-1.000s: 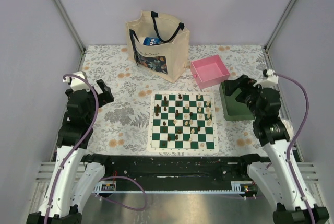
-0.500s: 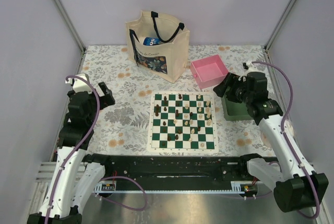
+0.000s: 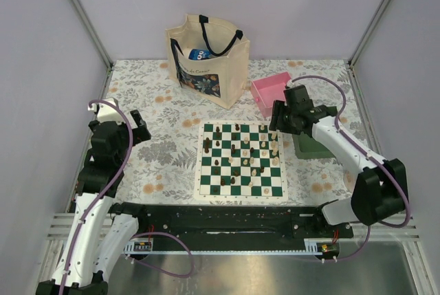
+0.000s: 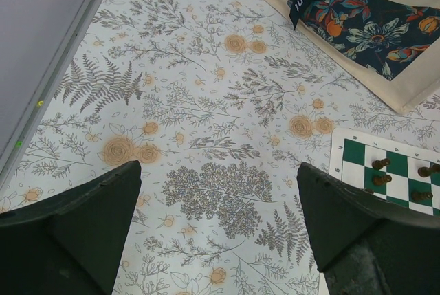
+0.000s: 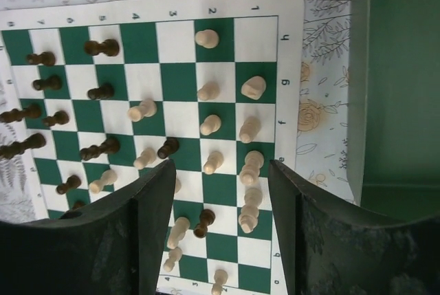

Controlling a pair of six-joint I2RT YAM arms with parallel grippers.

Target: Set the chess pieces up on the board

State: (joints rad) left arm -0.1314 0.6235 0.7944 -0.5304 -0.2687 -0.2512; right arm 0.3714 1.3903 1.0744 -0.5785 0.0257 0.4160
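We work over a flower-printed cloth desk (image 3: 158, 102). Beneath our right hand (image 5: 220, 168) lies the flat green-and-white checked board (image 5: 179, 82), its pieces scattered. That hand is unclenched and grasps nothing. The left hand (image 4: 218, 168) is spread wide over cloth. We judge sorting is barely begun. The next move calls for closing squarely on one small, smooth turned cream piece (image 5: 213, 161) without toppling the dark brown pieces (image 5: 168, 147) close beside.

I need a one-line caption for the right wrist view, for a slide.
Right fingers apart above the board, cream and dark chess pieces scattered on it, green tray beside.
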